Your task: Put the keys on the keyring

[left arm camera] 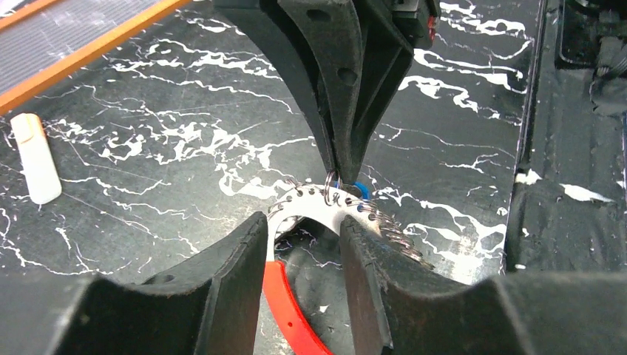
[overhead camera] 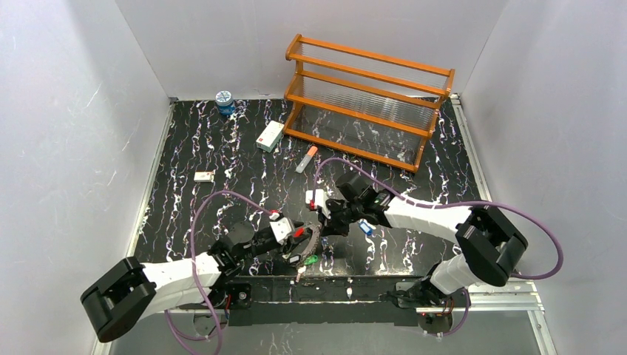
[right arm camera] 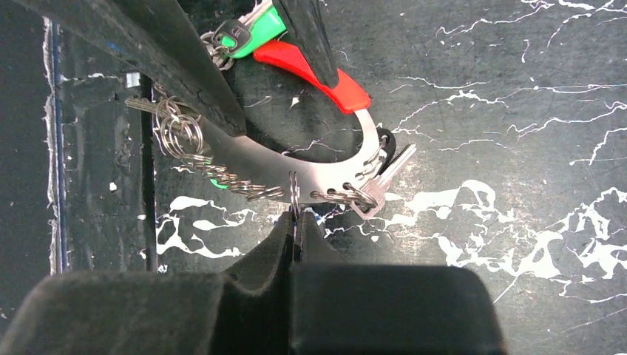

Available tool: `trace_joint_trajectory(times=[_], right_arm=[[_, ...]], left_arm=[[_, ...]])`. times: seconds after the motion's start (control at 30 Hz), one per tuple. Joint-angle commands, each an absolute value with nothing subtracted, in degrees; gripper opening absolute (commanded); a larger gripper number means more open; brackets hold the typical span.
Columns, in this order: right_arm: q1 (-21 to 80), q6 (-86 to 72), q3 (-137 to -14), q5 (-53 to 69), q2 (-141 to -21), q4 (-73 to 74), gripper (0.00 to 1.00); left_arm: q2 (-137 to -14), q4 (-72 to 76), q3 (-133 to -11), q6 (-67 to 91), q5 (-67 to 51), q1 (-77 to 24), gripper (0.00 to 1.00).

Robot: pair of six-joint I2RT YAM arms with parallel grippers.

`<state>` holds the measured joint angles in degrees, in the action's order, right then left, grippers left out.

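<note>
The keyring (overhead camera: 314, 238) is a curved flat band, silvery with a row of holes and red at one end, lying near the table's front edge. Several small split rings hang along it (right arm camera: 222, 177). My right gripper (right arm camera: 296, 222) is shut on one of these split rings on the band's outer edge. My left gripper (left arm camera: 303, 237) is open; its fingers straddle the keyring (left arm camera: 310, 207), whose red end runs between them. A green-headed key (right arm camera: 255, 33) lies by the red end. A blue key head (left arm camera: 358, 188) shows behind the right gripper (left arm camera: 336, 166). A plain silvery key (right arm camera: 384, 181) hangs from the band.
An orange wooden rack (overhead camera: 370, 100) stands at the back right. An orange-and-white tube (overhead camera: 306, 159), a small box (overhead camera: 270, 136), a blue jar (overhead camera: 224, 102) and a small white piece (overhead camera: 204, 176) lie farther back. The metal rail (overhead camera: 355, 288) is just in front of the keyring.
</note>
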<state>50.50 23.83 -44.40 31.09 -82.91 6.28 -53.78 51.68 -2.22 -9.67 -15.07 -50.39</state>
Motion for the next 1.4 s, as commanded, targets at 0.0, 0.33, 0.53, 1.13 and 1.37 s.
trace_joint_trajectory(times=[0.0,0.33,0.53,1.13,1.37], right_arm=[[52.25,25.75,-48.07,27.30,-83.67,10.68,0.01],[53.91,25.60,-50.27,28.61,-84.49,10.49,0.01],[54.48,25.49,-50.45,28.34,-84.81,10.60,0.01],[52.08,21.13,-40.91,30.83,-77.49,-3.44,0.42],[48.02,16.66,-35.24,39.25,-72.12,-13.39,0.45]], left_arm=[[-55.96,49.31,-5.18,-12.00,-18.03,-50.45,0.39],[-64.61,49.31,-9.89,-13.55,-24.69,-50.55,0.27],[-66.58,49.39,-10.90,-13.58,-23.36,-50.66,0.15],[-61.87,57.33,-5.90,-6.88,-17.31,-50.70,0.00],[-62.36,74.75,-0.42,-1.82,-15.23,-50.69,0.00]])
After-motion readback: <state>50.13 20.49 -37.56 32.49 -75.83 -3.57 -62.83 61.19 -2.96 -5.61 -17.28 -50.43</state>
